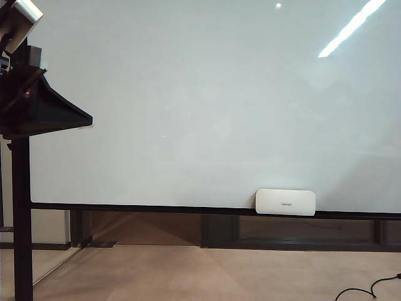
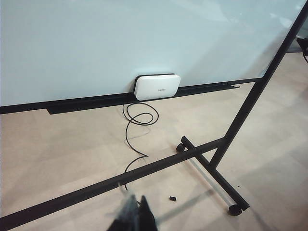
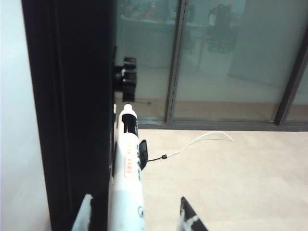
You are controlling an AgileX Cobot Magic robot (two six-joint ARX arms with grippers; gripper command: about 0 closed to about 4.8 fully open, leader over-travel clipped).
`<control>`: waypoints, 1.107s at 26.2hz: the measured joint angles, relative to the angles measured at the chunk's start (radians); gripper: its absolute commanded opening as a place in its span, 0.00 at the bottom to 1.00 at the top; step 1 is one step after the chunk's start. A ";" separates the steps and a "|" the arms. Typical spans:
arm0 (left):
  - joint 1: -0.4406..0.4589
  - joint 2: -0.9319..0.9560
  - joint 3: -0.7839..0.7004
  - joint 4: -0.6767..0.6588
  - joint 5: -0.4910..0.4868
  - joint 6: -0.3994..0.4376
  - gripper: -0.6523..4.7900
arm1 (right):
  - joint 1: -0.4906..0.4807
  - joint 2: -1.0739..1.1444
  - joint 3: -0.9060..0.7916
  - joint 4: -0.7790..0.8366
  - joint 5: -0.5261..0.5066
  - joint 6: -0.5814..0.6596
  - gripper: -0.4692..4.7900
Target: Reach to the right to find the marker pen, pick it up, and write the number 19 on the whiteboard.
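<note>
- The right gripper [image 3: 137,216] stands wide open, its two fingertips [image 3: 83,214] apart on either side of the marker pen [image 3: 127,180].
- The marker pen lies between them, nearer one finger, running away from the gripper alongside the whiteboard's black frame [image 3: 72,110]; whether it is touched cannot be told.
- The left gripper [image 2: 134,216] shows only as a blurred tip, its state unreadable, with the whiteboard [image 2: 120,43] well beyond it across the floor.
- The whiteboard [image 1: 207,106] is blank.

Left gripper [image 2: 132,216] in left wrist view: dark, blurred fingers [image 2: 144,214] with pale translucent-looking edge, narrow wedge shape (detail too soft to read). Right gripper [image 3: 137,214] in right wrist view: two fingers [image 3: 84,214] wide apart, one pale white-grey, other black with white marking near tip. In exterior view, a black gripper in sight at the left edge.
</note>
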 measured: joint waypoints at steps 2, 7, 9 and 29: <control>0.000 0.000 0.000 0.000 0.000 0.000 0.11 | 0.003 0.016 0.018 0.003 0.002 0.000 0.51; 0.000 0.000 0.002 -0.003 0.000 0.000 0.11 | 0.017 0.034 0.019 -0.011 0.005 -0.001 0.51; 0.000 0.000 0.008 -0.003 0.000 0.000 0.11 | 0.024 0.034 0.019 -0.009 0.005 -0.001 0.51; 0.000 0.000 0.008 -0.003 0.000 -0.012 0.11 | 0.024 0.034 0.021 0.042 0.057 0.000 0.51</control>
